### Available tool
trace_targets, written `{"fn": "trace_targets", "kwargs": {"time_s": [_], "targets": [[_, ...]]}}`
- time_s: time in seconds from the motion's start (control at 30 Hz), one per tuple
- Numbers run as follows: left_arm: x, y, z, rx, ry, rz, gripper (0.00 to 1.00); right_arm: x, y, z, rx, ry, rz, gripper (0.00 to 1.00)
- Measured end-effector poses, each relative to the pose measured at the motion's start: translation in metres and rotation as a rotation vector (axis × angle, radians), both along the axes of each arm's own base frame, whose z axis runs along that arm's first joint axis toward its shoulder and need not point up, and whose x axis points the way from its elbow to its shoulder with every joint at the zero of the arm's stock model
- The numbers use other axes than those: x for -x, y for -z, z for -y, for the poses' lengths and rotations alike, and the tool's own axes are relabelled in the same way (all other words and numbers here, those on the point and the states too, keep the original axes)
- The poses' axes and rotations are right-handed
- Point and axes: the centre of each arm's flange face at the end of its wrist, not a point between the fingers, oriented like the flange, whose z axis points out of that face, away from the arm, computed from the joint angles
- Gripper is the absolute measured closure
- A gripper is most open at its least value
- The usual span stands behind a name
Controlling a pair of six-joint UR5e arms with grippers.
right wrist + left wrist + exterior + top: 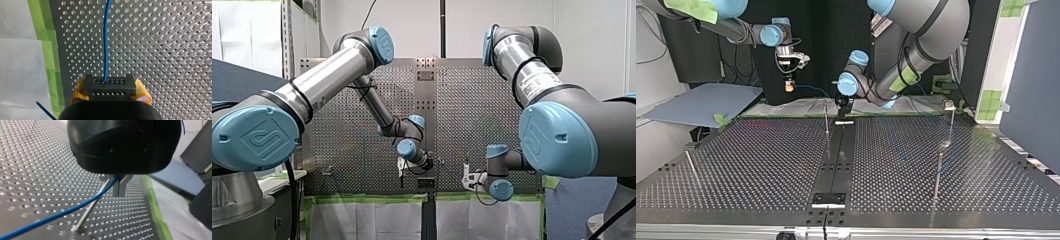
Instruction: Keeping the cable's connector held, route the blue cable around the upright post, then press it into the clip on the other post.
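Running straight out from the black connector (pixel 109 86), the blue cable (pixel 105 45) goes ahead over the table (pixel 162 50), which is full of little holes. My right gripper (pixel 110 90) holds the connector tight, with a yellow pad (pixel 78 91) on each side of it. A strip of green tape (pixel 47 50) runs along the table's edge beside it. A white sheet (pixel 20 62) lies past the tape.

In the left wrist view the cable goes up between the metal fingers (pixel 115 190) of my left gripper (pixel 120 191). The fingers are pressed close together, and they pinch the cable near their top. From there the cable comes toward the camera, above the table. A thin metal post (pixel 91 206) stands on the table just beside the fingers. The cable crosses in front of it.

In the top view my right gripper sits up in the air at the left, past the table's far edge. My left gripper is near the middle, low by the far edge and close to the thin metal post. Another post (pixel 950 125) stands well apart at the right. It has a small pale piece (pixel 949 105) on its top.
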Motion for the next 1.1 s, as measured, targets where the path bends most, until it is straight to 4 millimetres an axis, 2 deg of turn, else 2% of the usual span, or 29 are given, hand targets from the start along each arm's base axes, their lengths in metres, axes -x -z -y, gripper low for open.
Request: {"fn": "trace_targets", "kwargs": {"time_s": [0.47, 1.1], "targets": [[-0.003, 0.0, -0.008, -0.13, -0.066, 0.071, 1.0, -0.006, -0.007, 0.025, -0.004, 0.001, -0.015, 1.0], [-0.001, 0.009, -0.009, -0.153, -0.058, 0.057, 1.0, 0.014, -0.01, 0.048, -0.017, 0.047, -0.016, 1.0]]}}
